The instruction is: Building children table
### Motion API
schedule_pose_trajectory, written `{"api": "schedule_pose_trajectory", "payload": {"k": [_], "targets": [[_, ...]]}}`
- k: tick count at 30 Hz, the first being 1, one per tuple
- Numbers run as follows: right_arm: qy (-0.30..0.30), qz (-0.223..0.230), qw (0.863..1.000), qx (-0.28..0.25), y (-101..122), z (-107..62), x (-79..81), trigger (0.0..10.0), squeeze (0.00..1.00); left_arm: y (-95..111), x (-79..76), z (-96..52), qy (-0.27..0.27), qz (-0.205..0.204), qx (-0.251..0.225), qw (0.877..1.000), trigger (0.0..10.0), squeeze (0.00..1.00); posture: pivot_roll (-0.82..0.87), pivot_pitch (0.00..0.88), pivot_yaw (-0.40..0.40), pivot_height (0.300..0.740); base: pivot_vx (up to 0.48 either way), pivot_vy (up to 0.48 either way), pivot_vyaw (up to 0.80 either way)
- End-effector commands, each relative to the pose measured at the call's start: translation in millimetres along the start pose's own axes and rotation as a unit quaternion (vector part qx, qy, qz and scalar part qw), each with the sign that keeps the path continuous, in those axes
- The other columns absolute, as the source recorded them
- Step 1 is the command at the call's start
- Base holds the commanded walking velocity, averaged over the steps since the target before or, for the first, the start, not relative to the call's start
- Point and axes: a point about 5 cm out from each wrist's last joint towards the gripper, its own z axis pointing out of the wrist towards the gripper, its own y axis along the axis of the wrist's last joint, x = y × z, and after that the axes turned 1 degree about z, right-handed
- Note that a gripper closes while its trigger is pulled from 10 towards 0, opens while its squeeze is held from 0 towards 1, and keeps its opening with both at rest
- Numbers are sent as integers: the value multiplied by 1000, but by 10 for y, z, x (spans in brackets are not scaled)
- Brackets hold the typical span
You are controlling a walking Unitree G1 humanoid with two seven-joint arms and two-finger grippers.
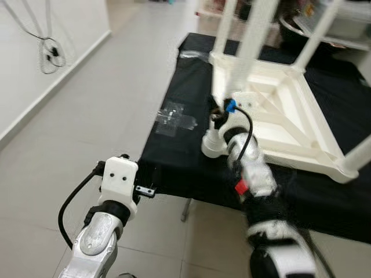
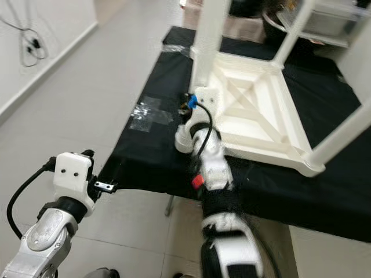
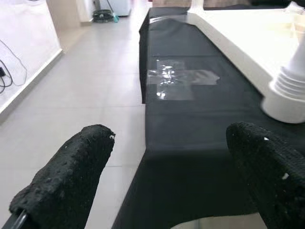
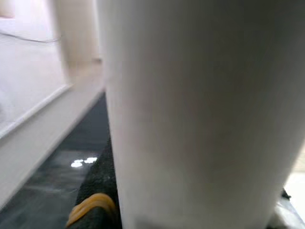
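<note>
Our right claw (image 1: 219,116) is reaching up to the near corner of the upside-down white table (image 1: 290,124), right by a white leg (image 4: 200,114). The leg is very close in the wrist view, and we cannot tell if the fingers are clamping it. Our left claw (image 3: 162,181) is hanging wide apart, holding nothing, just off the desk (image 1: 174,156) edge. The table is lying on the black desk, legs pointing up. Shiny tape (image 1: 174,117) is sticking to the desk nearby.

table legs (image 1: 249,35) cut off above, right gripper (image 1: 219,113) blurred, jaws hidden
</note>
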Motion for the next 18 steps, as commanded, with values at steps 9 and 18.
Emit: {"api": "schedule_pose_trajectory", "payload": {"k": [9, 18], "targets": [[9, 59, 997, 45, -120, -297, 616, 10000, 0, -48, -59, -36, -5, -6, 11, 1000, 10000, 0, 160, 153, -118, 740, 0, 0, 0], [112, 49, 992, -13, 97, -259, 346, 10000, 0, -58, -55, -10, -4, -8, 11, 1000, 10000, 0, 144, 158, -115, 740, 0, 0, 0]]}}
